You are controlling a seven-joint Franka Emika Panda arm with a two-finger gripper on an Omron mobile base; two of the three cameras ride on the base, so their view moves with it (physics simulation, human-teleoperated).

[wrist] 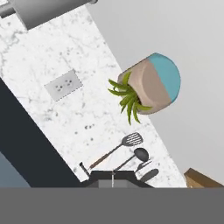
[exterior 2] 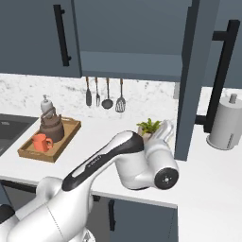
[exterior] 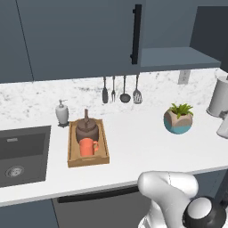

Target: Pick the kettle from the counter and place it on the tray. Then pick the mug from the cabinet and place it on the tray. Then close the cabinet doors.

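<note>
Pincer (wrist: 112, 175) fully closed, holding nothing. Dark slate-blue right cabinet door (exterior 2: 189, 80) stands open; a glancing push could slip off its edge.

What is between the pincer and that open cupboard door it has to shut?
Nothing visible blocks it. The pincer is shut beside the open right cabinet door, in front of the potted plant; kettle and mug sit in the tray.

The long white counter (exterior: 133, 147) carries a rectangular light-brown wooden tray (exterior: 71, 153), a white soap dispenser (exterior: 62, 112) and a round potted plant (exterior: 178, 119).
</note>
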